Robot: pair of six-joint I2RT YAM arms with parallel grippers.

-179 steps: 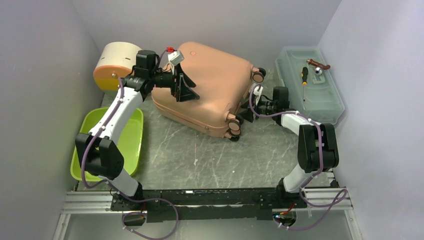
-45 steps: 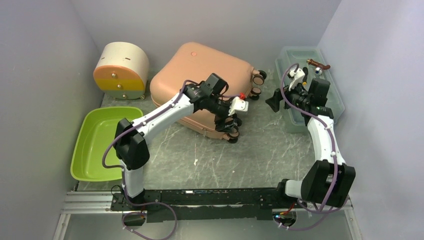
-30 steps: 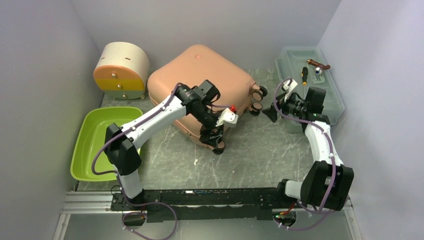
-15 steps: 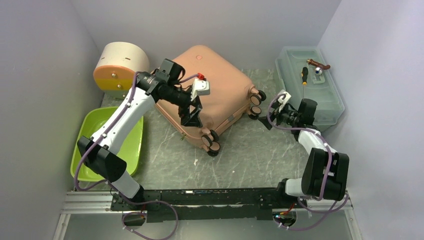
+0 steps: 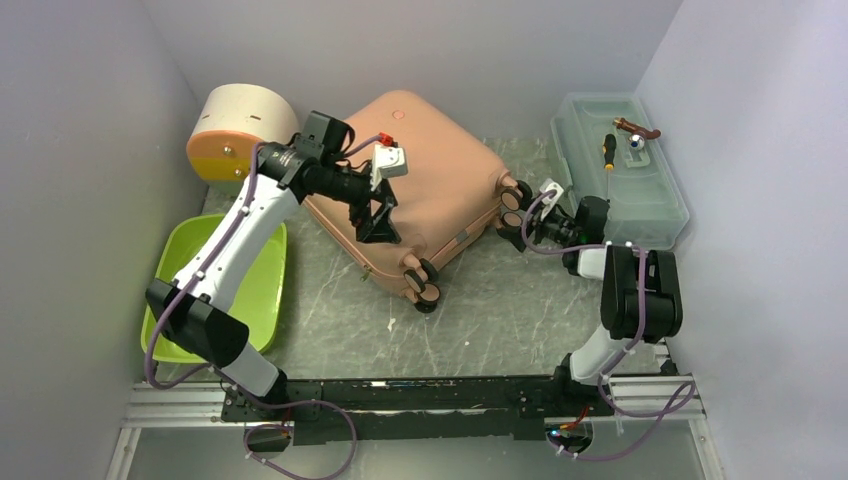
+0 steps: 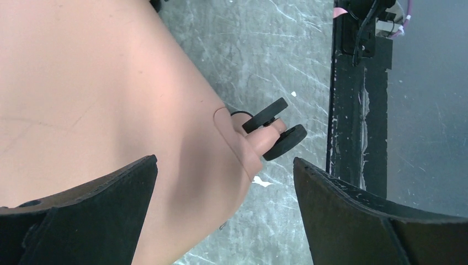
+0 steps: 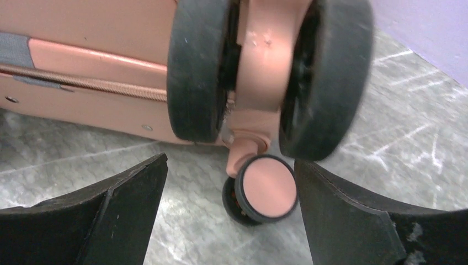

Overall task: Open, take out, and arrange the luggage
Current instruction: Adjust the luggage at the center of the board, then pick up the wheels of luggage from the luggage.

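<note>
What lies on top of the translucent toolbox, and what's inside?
A screwdriver, a brown-handled tool and a small shiny object lie on the toolbox lid; the cloudy lid hides any contents.

Robot lab test cell, plain lilac walls [image 5: 90,120] on 3 sides, grey marble-look tabletop [image 5: 500,320], alu rail [image 5: 180,405]

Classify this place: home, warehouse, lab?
Most likely a lab robot test cell: plain walls box in the table, the left arm and right arm are bolted to a metal rail, and staged props like the luggage and a toolbox sit around.
</note>
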